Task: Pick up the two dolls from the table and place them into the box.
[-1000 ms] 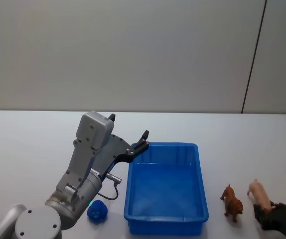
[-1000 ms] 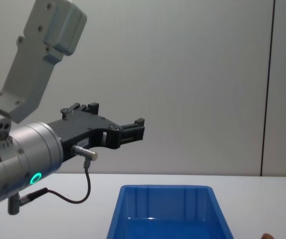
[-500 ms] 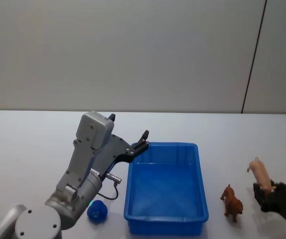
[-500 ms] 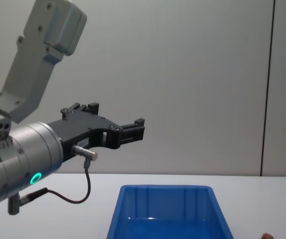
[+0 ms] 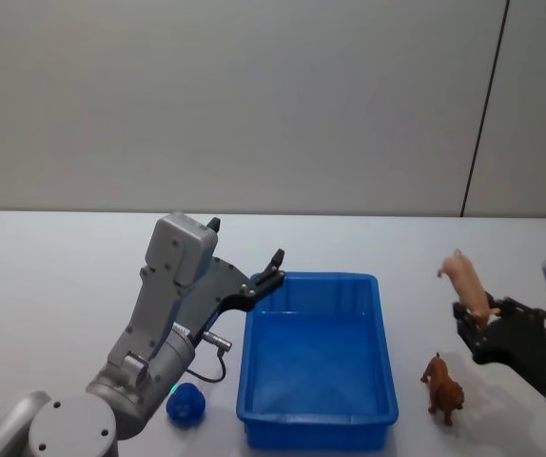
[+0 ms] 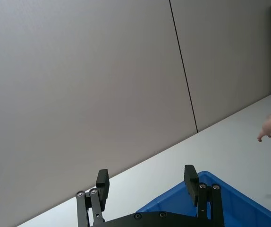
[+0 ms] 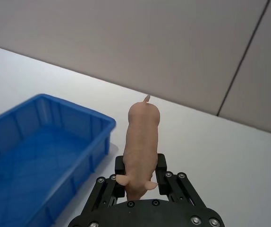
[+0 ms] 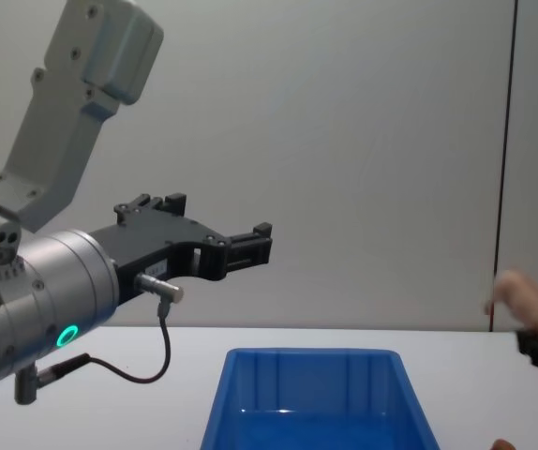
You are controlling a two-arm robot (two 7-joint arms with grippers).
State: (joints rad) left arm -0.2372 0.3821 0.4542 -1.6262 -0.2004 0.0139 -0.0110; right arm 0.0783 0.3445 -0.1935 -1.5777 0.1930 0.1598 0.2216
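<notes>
Head view: right tool (image 5: 474, 320), pig (image 5: 465, 280) outside box (image 5: 317, 277)

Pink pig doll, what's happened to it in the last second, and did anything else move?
The right claw, shut on the pink pig doll, has lifted it off the table from beside the brown dog doll and carried it up toward the blue box. The left claw stays open and raised by the box's far left corner; the dog, the box and the small blue object haven't moved.
</notes>
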